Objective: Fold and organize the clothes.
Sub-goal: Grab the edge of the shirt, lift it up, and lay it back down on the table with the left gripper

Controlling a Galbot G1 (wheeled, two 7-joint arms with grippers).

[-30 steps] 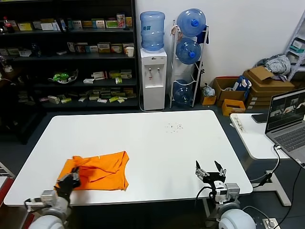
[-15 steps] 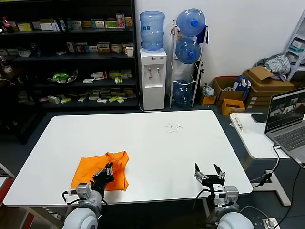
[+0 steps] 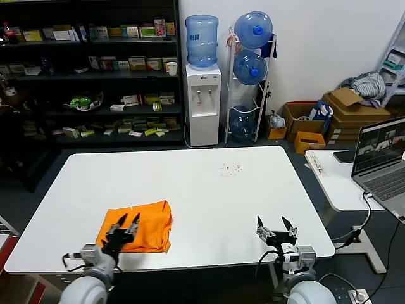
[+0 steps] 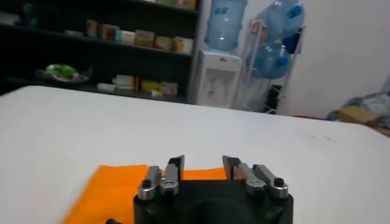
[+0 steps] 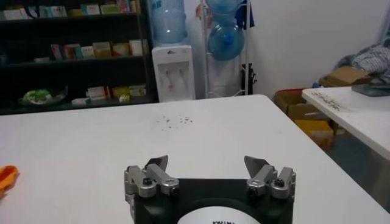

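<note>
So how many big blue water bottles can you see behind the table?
4. One blue plastic water bottle sits atop the white dispenser; three more, top, middle and bottom, are stacked in the rack beside it.

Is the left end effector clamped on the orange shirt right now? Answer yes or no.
No: in the left wrist view the left end effector has its fingers apart with nothing between them, above the orange T-shirt.
</note>
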